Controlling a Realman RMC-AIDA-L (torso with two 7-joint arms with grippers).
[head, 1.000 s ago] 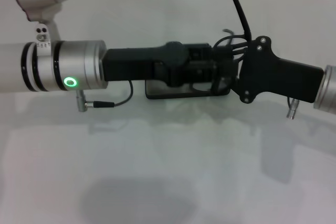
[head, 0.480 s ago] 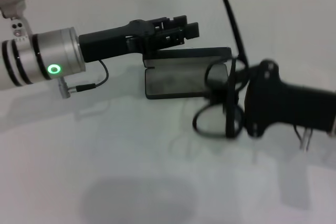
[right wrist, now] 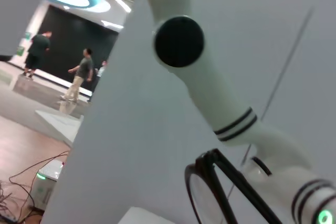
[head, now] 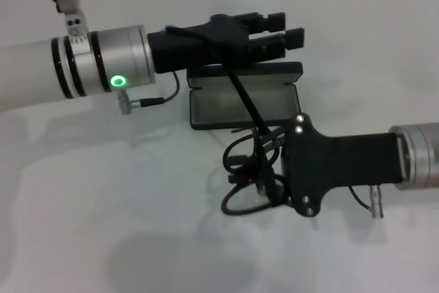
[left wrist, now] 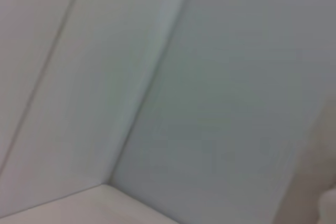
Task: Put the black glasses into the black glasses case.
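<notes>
Right end effector (head: 264, 176) grips thin black wire-frame glasses (head: 243, 169), at 6 o'clock of open black rectangular case (head: 243, 104); left end effector (head: 285, 32), fingers parted, empty, hovers at 12. Right wrist view alone shows lens (right wrist: 202, 198).

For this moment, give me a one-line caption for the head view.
Right end effector holds the black glasses before the open black glasses case; left end effector hovers behind it.

A robotics lab or showroom: bare white counter (head: 137, 224), white panel walls (left wrist: 220, 77), and a hall with people (right wrist: 79, 77) standing.

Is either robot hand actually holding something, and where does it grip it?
The right gripper holds the black glasses near the front frame; the left gripper holds nothing.
</notes>
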